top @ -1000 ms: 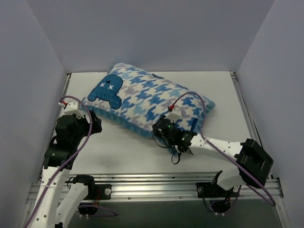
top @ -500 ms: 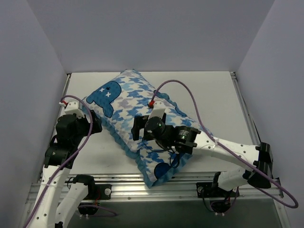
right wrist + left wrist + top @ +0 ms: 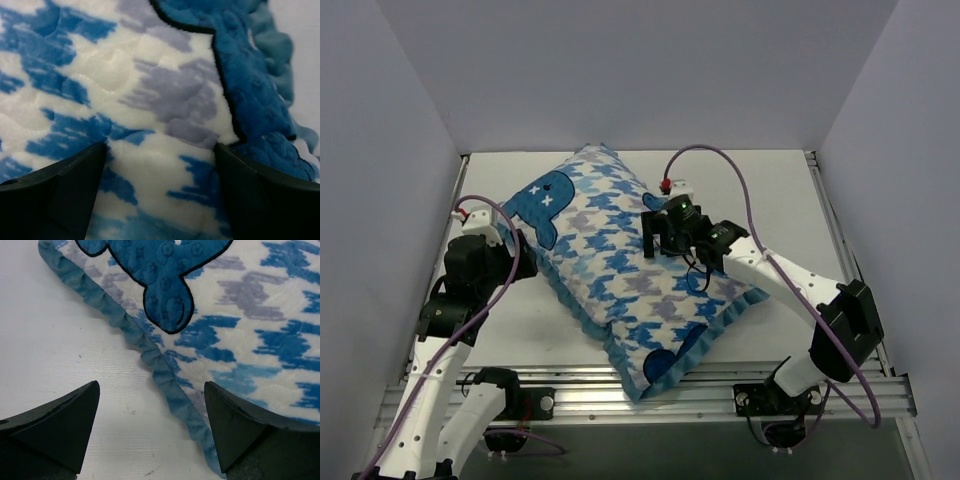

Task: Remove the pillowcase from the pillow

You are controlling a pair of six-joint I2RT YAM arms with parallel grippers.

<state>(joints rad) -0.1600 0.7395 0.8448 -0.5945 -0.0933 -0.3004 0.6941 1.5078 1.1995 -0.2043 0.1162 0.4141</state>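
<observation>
Pillowcase (image 3: 620,270), soft, light, floppy, lies stuffed mid-worktop (image 3: 790,180), left fingers (image 3: 55,425) wide at its 9 o'clock, right fingers (image 3: 270,195) wide over its 1 o'clock, both empty; ruffled edging (image 3: 150,355) looks the best pinch.

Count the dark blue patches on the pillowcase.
2. A bear-shaped patch near the far-left corner and a second patch at the near corner. The underside of the pillowcase is hidden; more possible.

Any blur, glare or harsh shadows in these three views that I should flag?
Top external: even, diffuse light and no glare; the pillowcase is sharp, with only soft shadows on the table. Left wrist: the ruffled edging is crisp, while the left fingers are dark and featureless. Right wrist: very close, the fabric is slightly soft and the right fingers are underexposed.
</observation>
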